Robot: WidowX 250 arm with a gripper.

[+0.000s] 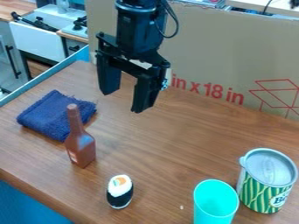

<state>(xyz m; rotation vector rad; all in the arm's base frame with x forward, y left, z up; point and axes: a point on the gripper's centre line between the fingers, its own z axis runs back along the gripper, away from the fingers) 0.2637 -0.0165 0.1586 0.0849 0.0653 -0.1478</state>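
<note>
1. For a good hold on the brown bottle (81, 146), approach with enough height, lower slowly, centre on the body and press gently, because likely easy to tip.
2. Note the bottle upright on the table (169, 135), near the blue cloth (52, 116), with neck upward and long axis nearly vertical.
3. See the gripper (123, 102) above, with jaws apart, holding nothing.

Camera view, one: fixed above and before the fingers of the black two-finger gripper (123, 101), fairly near, slanting down across brown wood-grain tabletop (169, 144) towards tan cardboard panel (216, 52).
</note>
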